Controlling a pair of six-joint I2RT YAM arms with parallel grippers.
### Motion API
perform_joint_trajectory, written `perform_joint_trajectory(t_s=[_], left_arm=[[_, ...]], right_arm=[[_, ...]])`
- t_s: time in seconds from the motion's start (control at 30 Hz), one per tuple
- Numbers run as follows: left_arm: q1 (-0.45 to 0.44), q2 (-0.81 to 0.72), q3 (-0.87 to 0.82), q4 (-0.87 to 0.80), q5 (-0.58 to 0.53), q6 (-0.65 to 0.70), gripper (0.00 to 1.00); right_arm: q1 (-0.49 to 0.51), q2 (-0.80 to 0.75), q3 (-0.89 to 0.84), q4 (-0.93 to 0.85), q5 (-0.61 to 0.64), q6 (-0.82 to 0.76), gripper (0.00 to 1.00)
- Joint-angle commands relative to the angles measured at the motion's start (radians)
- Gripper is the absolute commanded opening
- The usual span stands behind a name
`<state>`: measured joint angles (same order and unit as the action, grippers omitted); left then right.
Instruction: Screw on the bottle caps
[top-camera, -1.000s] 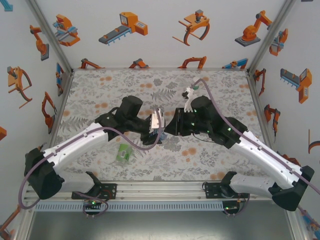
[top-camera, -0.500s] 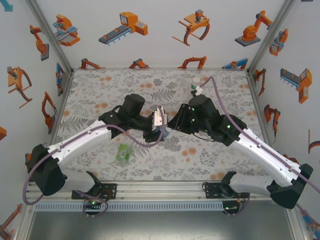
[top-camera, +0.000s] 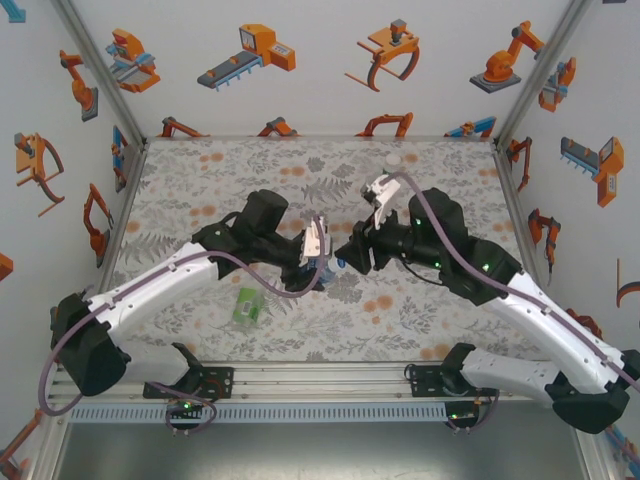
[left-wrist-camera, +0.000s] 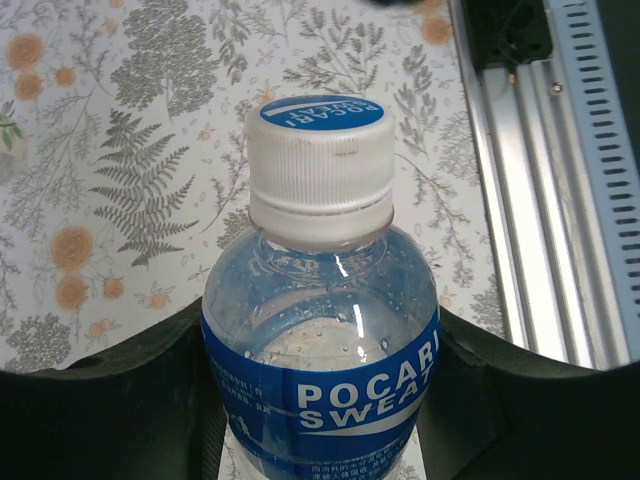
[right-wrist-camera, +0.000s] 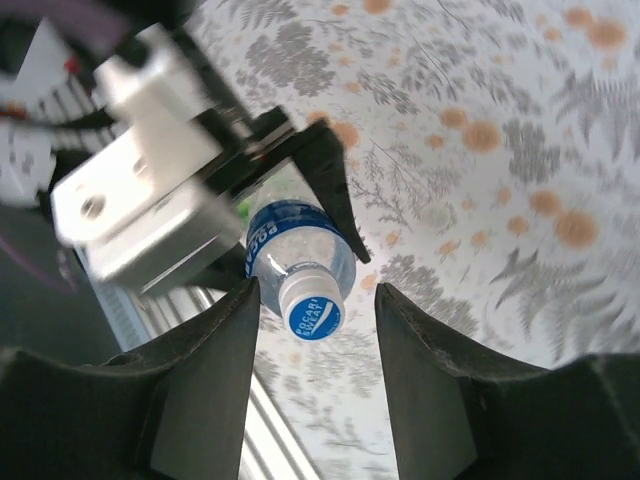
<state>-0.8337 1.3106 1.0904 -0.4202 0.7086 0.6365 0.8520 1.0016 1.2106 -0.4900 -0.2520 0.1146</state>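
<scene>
I work inside a small booth. Its back wall (top-camera: 320, 100) and the side walls, left (top-camera: 40, 220) and right (top-camera: 600, 230), are white and scattered with orange-and-grey drawings of machines (top-camera: 250, 55). Bare metal posts run up the upper left (top-camera: 100, 65) and upper right (top-camera: 540, 65) corners. The table (top-camera: 200, 170) across the middle of the frame wears a pale cloth printed with grey ferns and orange blooms. Along its near edge, at the bottom, lies a silver rail (top-camera: 320, 383) with a slotted strip (top-camera: 320, 412) below it, then a plain grey surface (top-camera: 320, 455). The light is even and soft.
</scene>
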Motion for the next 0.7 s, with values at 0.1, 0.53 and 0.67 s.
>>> perform_joint_trajectory(t_s=[0.1,0.53,0.67], left_arm=[[-0.004,-0.054,0.042,-0.109,0.125,0.025,0.00],[-0.007,-0.098,0.037,-0.176,0.157,0.017,0.00],[-0.007,-0.099,0.038,-0.178,0.157,0.017,0.00]], right_arm=[[-0.001,-0.015,-0.013,-0.036,-0.392,-0.555,0.50],[-0.002,0.038,-0.050,0.008,-0.518,-0.622,0.44],[-0.001,0.038,-0.056,0.011,-0.515,-0.621,0.42]])
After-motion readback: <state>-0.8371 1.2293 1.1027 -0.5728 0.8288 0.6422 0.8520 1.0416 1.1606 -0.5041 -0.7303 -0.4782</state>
